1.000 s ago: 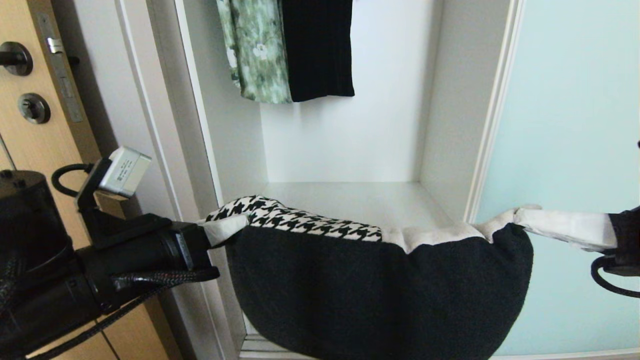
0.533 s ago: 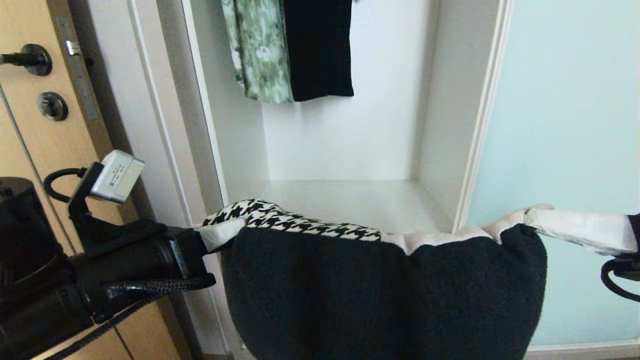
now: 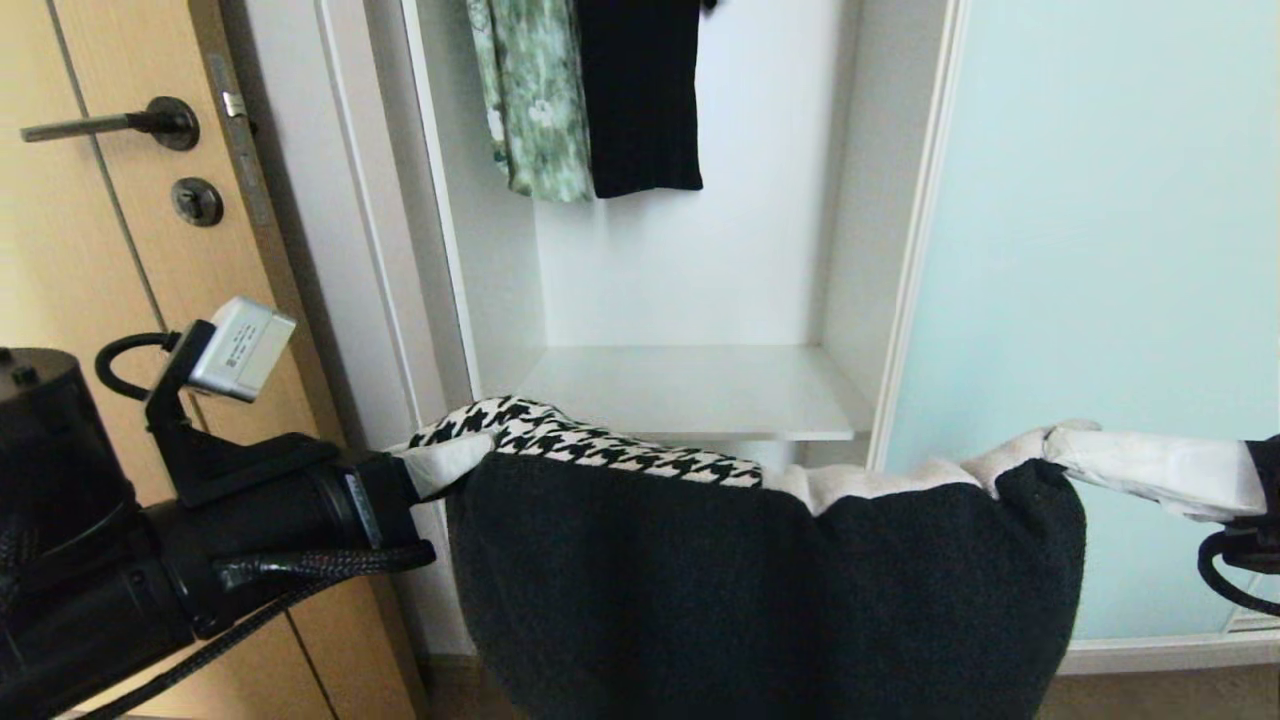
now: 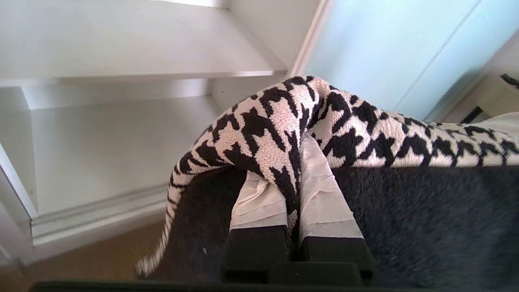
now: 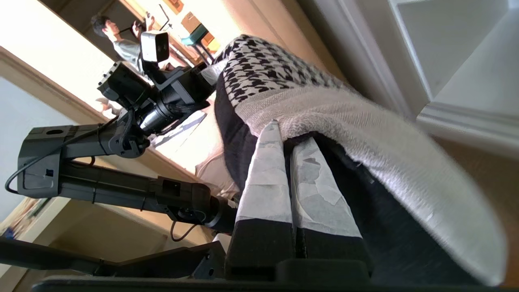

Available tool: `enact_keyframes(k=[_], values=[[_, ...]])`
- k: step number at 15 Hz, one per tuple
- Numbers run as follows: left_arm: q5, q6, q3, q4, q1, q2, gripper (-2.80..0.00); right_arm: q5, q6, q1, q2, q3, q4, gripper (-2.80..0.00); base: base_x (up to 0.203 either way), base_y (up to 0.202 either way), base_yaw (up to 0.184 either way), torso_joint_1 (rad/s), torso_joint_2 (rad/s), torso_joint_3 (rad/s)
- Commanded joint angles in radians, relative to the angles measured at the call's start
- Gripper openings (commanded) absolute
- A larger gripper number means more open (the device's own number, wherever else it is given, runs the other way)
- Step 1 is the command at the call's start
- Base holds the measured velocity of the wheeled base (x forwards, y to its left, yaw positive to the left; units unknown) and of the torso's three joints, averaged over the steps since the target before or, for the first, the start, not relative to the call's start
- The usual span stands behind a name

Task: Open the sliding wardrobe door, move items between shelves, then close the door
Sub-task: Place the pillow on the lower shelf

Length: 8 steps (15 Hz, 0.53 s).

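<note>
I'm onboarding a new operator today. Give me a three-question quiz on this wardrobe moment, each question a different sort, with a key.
1. True or false: the stack of folded cloth rests on the shelf.
2. Which gripper is shut on the stack? A) left gripper only B) right gripper only C) both
3. Fill in: the sliding wardrobe door stands to the ___ of the open compartment in the head view.

Key: 1 false, it hangs in front of the shelf between the grippers; 2 C; 3 right.

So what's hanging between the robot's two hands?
A folded cloth stack, black with houndstooth and beige layers, sags between the left hand and right hand, both shut on it; clearest in the head view.
</note>
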Motion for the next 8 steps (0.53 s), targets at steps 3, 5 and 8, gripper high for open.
enact_keyframes(k=[3, 5, 8], values=[[-0.005, -0.007, -0.007, -0.002, 0.0, 0.013, -2.8, 0.004, 0.002, 0.001, 0.016, -0.001, -0.002, -2.8, -0.193, 0.0, -0.002, 0.002, 0.0, 0.003], [0.007, -0.015, -0.033, -0.004, 0.001, 0.046, -2.8, 0.004, 0.002, 0.004, 0.022, 0.001, -0.002, -2.8, -0.137, 0.0, -0.002, 0.003, 0.0, 0.003], [0.007, -0.031, -0.02, -0.005, 0.001, 0.061, -2.8, 0.002, 0.002, 0.023, 0.027, 0.001, -0.002, -2.8, 0.0, 0.0, 0.0, 0.0, 0.0, 0.0]])
